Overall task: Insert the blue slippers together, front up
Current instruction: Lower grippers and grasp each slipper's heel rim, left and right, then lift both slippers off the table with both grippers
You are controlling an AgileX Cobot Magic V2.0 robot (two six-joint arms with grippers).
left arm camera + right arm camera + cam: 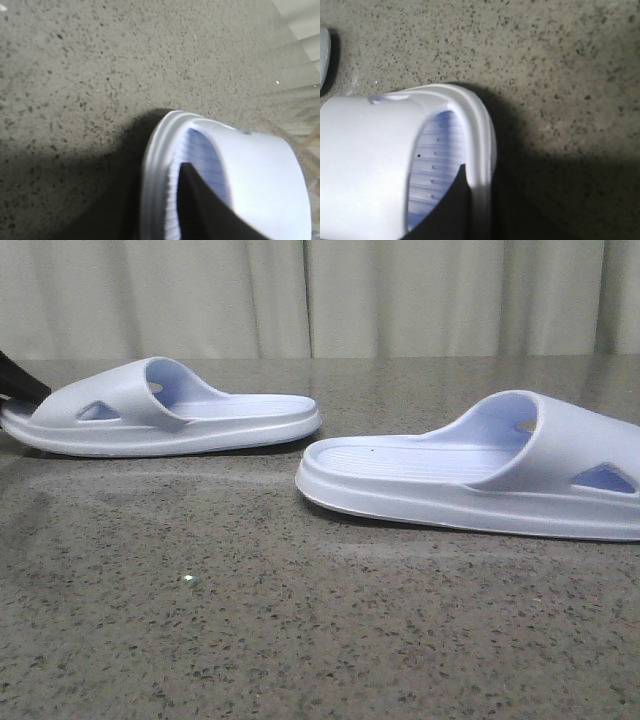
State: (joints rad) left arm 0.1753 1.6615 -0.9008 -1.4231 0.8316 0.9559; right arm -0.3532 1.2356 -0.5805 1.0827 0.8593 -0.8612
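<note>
Two blue slippers lie sole-down on the speckled table (250, 640), heels turned toward each other and just apart: the left slipper (160, 410) sits further back, the right slipper (480, 480) nearer the camera and running off the frame edge. In the left wrist view a dark finger (210, 210) is seen reaching in over the ribbed footbed at the toe opening of the left slipper (260, 180); in the right wrist view a dark finger (445, 215) lies likewise inside the right slipper (370, 160). Both fingers of each claw are shown, one on either side of the toe rim — a grasp seems to be in hand on both sides. For the step to go well, each toe should be pinched firmly through sole and footbed. The foam is judged soft, so a shallow bite could slip. The slippers would then be lifted evenly, tipped toes-up, and slid one into the other with straps aligned — not forced askew.
</note>
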